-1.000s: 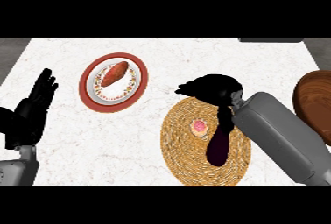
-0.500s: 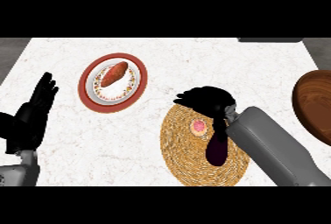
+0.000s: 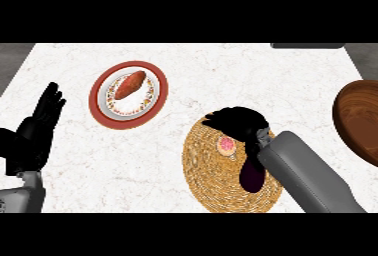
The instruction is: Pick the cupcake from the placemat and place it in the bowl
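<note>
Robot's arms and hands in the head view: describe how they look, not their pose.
Both forearms are smooth, plain grey, rounded casings with no visible cables or markings. Each ends in a black hand with fingers and a thumb: the left hand at the view's left edge, the right hand over the woven placemat.

White marbled stone counter (image 3: pixel 221 70); golden woven round placemat (image 3: pixel 214 175); pink-frosted cupcake (image 3: pixel 227 145); dark brown wooden bowl (image 3: pixel 362 120); red-rimmed white plate (image 3: pixel 159 92); black hands (image 3: pixel 240 122).

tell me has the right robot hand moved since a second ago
Yes. The black right robot hand has slid left and slightly toward the robot over the round woven placemat, closing in above the pink-frosted cupcake, further from the brown wooden bowl.
</note>
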